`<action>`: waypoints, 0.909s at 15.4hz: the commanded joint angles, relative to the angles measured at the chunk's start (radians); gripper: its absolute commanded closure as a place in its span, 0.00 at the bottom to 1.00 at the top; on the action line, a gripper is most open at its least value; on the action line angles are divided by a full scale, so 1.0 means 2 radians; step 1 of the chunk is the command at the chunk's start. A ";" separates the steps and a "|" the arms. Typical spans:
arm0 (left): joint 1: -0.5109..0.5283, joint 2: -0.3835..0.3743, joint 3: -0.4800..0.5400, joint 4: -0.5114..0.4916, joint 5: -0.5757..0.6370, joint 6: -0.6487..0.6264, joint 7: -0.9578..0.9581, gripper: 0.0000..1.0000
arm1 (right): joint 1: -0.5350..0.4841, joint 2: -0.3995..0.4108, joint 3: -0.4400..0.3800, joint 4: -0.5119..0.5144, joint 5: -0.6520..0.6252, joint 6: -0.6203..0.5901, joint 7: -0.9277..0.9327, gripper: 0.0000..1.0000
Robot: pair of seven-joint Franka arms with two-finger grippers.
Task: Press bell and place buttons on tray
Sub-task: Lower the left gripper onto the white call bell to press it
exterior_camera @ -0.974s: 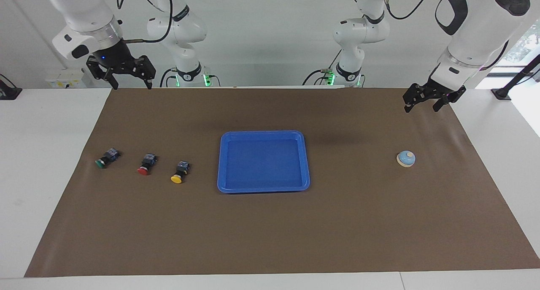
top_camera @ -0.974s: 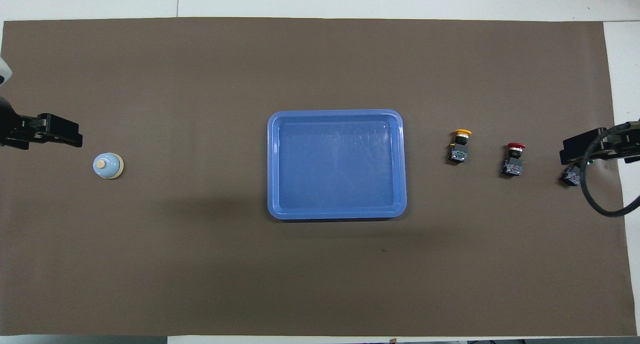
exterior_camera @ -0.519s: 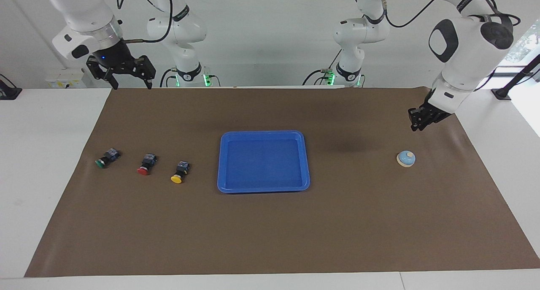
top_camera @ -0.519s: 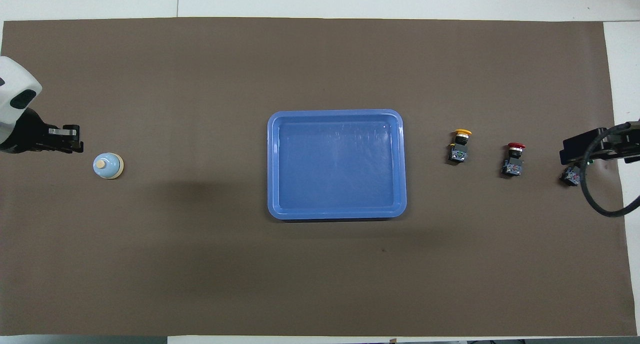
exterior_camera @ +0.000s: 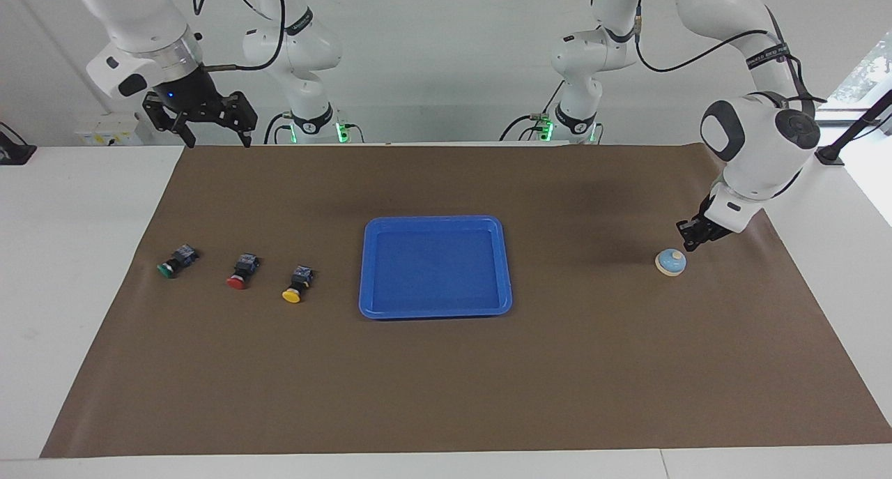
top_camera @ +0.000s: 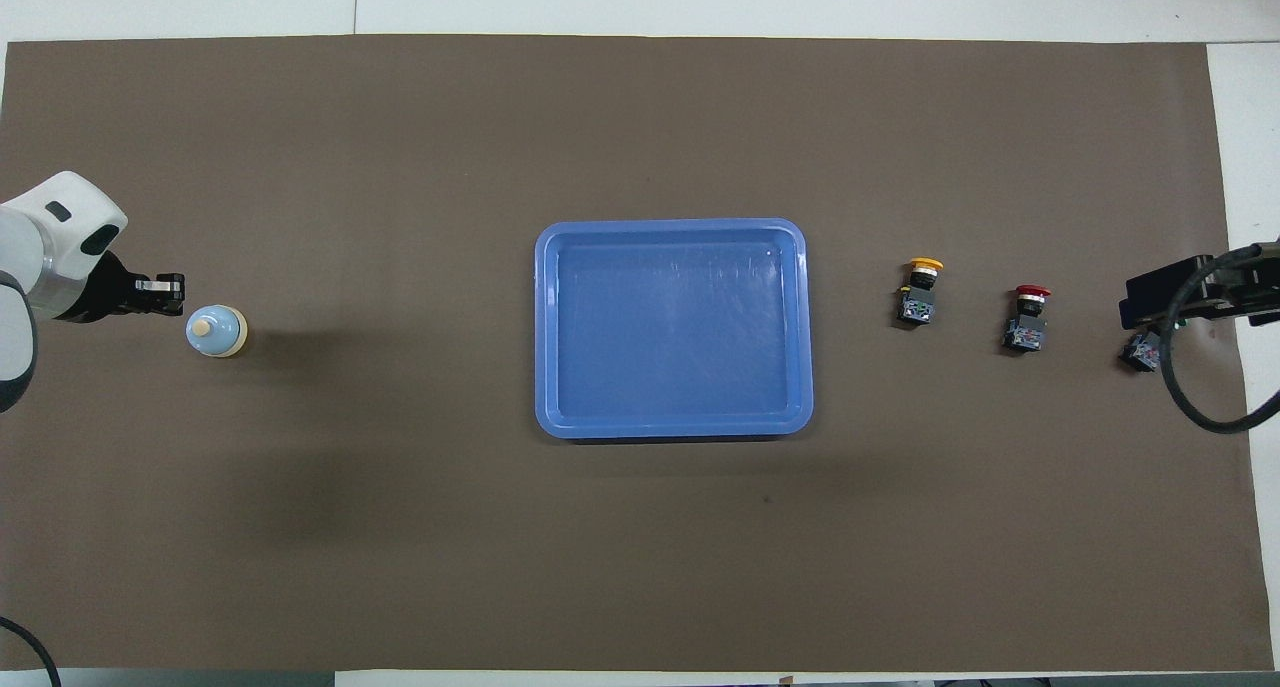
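My left tool (exterior_camera: 690, 242), tips pressed together, hangs just beside the bell (exterior_camera: 670, 262) at the left arm's end of the bench. My right tool (exterior_camera: 216, 141) waits spread. Three buttons (exterior_camera: 239, 274) lie beside the tray (exterior_camera: 435, 221).

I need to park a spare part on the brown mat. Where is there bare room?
Bare: the brown mat farther from the robots than the rectangular blue plastic tray, and between tray and small blue-domed call bell. Crowded: the green, red and yellow black-bodied push buttons toward the right arm's end.
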 commanded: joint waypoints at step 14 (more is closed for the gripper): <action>-0.007 0.027 -0.003 0.030 0.008 -0.011 0.008 0.26 | -0.003 -0.011 0.000 -0.011 -0.002 -0.002 -0.011 0.00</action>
